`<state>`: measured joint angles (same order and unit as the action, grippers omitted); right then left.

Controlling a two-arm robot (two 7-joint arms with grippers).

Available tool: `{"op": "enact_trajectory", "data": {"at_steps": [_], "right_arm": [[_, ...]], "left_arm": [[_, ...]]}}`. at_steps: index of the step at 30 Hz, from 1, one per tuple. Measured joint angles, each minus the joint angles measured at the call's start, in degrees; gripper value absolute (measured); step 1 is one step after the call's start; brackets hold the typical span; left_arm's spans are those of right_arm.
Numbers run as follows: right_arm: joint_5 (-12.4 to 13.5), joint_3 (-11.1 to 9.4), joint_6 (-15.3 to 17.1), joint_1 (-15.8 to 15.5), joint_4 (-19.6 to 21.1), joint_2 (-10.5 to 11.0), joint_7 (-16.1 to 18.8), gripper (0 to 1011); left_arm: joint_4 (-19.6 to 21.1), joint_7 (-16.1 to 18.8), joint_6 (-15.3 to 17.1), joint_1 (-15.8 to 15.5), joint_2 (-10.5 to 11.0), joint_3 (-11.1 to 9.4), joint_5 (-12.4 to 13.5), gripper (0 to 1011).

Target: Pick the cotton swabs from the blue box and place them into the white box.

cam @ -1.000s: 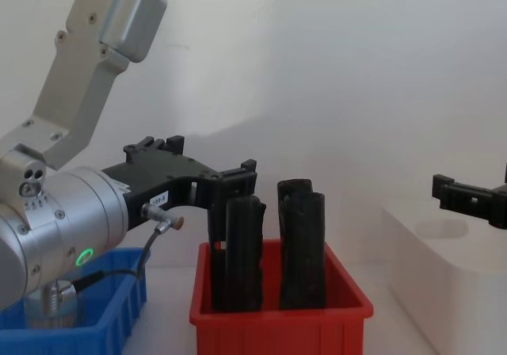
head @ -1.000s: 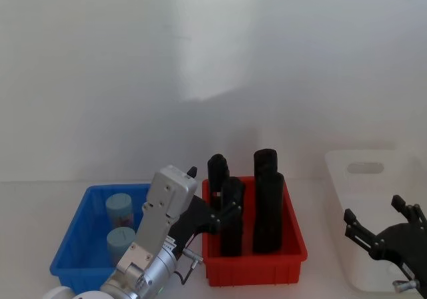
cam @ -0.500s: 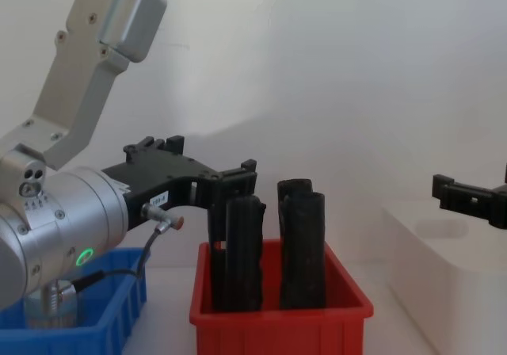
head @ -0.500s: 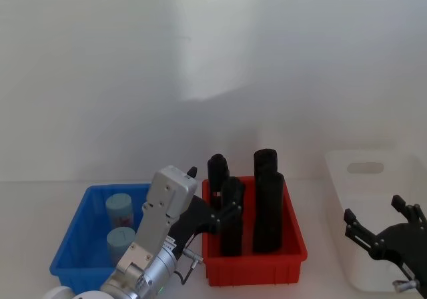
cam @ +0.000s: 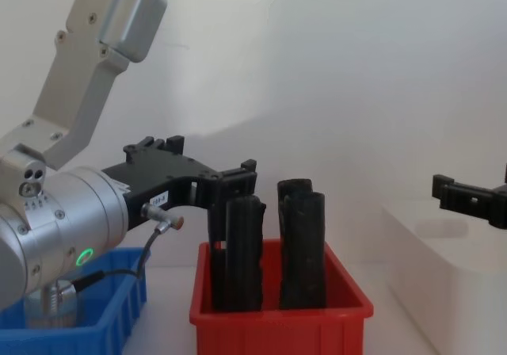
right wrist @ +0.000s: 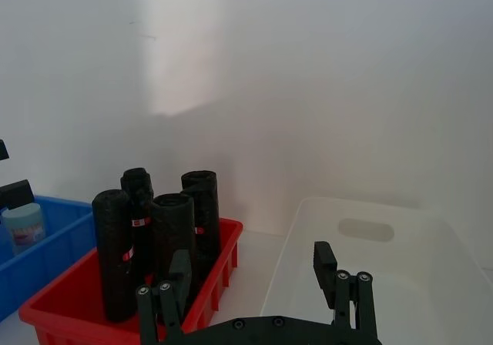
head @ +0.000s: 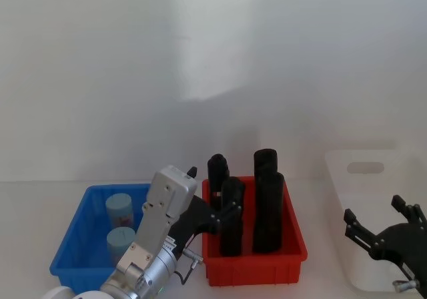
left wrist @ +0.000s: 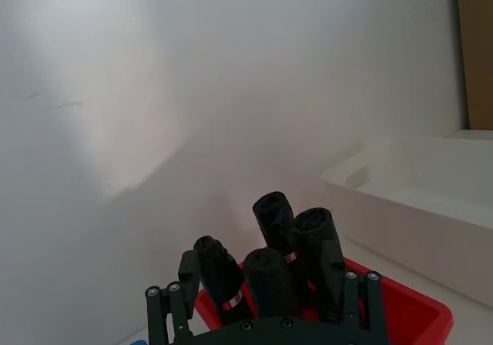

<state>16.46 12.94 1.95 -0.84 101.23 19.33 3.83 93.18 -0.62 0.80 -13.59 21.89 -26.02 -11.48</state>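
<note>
The blue box (head: 72,237) sits at the left on the white table (head: 27,232), a small bin of glossy plastic with a thick rim and walls that slope inward. The cotton swabs (head: 119,207) stand inside it as two short upright cylinders with flat, pale grey-blue lids. One is toward the far wall and one is nearer, just left of the left arm.

That arm is smooth silver metal, with a boxy link above a round joint. It ends in the left gripper (cam: 203,165), a matte black, angular piece that hangs over the seam between the blue box and the red bin (head: 253,269). Its fingers are spread wide with nothing between them. Their tips are close to the leftmost black rolls (head: 267,205), and whether they touch cannot be told.

The red bin is just right of the blue one and has the same moulded shape. It holds four tall dull-black rolls standing on end, their wrapping slightly creased.

Well to the right is the white box (head: 340,179), larger and smooth-walled, with rounded corners and an oval handle slot in its far wall. The right gripper (head: 373,209) hovers over the near part of this box. It is black and jointed, with its fingers parted wide and nothing in them.
</note>
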Motion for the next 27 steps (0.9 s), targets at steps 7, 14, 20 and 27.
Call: {"op": "enact_trajectory", "data": {"at_steps": [7, 14, 20, 27], "right_arm": [[0.0, 0.0, 0.0, 0.0, 0.0, 0.0, 0.0, 1002], [0.0, 0.0, 0.0, 0.0, 0.0, 0.0, 0.0, 1002], [0.0, 0.0, 0.0, 0.0, 0.0, 0.0, 0.0, 1002], [0.0, 0.0, 0.0, 0.0, 0.0, 0.0, 0.0, 1002]], "left_arm": [[0.0, 0.0, 0.0, 0.0, 0.0, 0.0, 0.0, 1003], [0.0, 0.0, 0.0, 0.0, 0.0, 0.0, 0.0, 1003], [0.0, 0.0, 0.0, 0.0, 0.0, 0.0, 0.0, 1003], [0.0, 0.0, 0.0, 0.0, 0.0, 0.0, 0.0, 1003]]}}
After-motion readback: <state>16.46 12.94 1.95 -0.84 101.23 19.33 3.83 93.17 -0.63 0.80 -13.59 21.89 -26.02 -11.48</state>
